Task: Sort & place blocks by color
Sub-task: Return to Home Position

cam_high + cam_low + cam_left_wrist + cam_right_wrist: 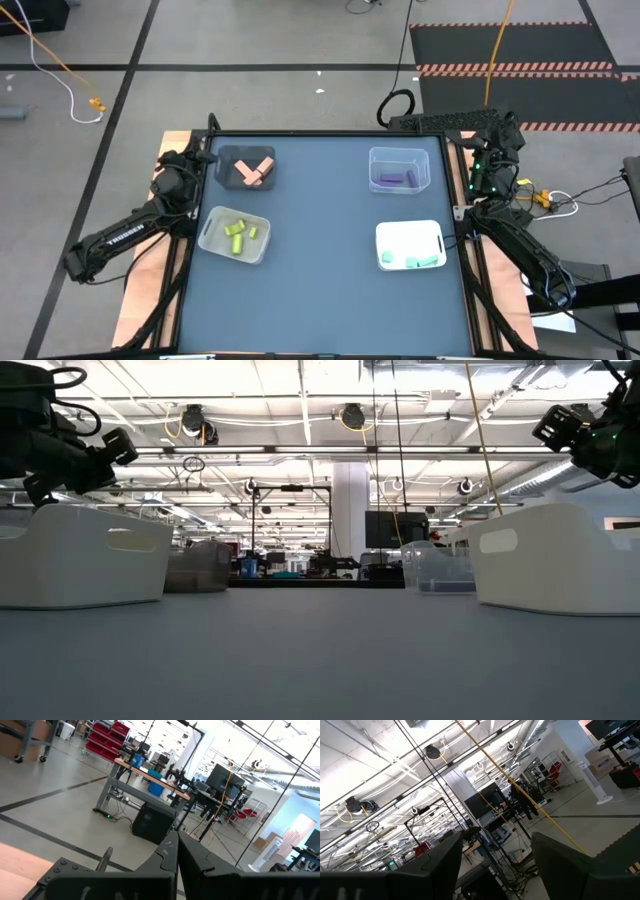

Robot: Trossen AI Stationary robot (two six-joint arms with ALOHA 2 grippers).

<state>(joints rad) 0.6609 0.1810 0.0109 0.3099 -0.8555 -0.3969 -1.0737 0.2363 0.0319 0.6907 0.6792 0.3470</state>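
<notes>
Two dark robot arms flank a dark blue-grey table (320,300), seen from above, with small coloured blocks sorted into four bins.

At far left, the left end effector (197,158) sits at the table's far left corner, just beside a dark grey rectangular bin (225,160). Its wrist camera shows its two fingers pressed together with nothing between them. The level camera shows it raised above the bins.

Salmon-orange bar blocks (255,173) lie in the dark grey bin, some crossing each other. Nearer the camera on the same side, a white plastic bin (212,240) holds yellow-green blocks (236,232).

Across the open middle of the table, a clear rectangular bin (425,165) at the far right holds purple blocks (393,179). In front of it, a second white plastic bin (400,232) with handle slots holds light teal blocks (420,262).

At far right, the right end effector (503,128) is at the table's far right corner, just beside the clear bin. Its wrist camera shows its fingers spread wide and holding nothing.

No blocks are visible on the table surface outside the bins.
</notes>
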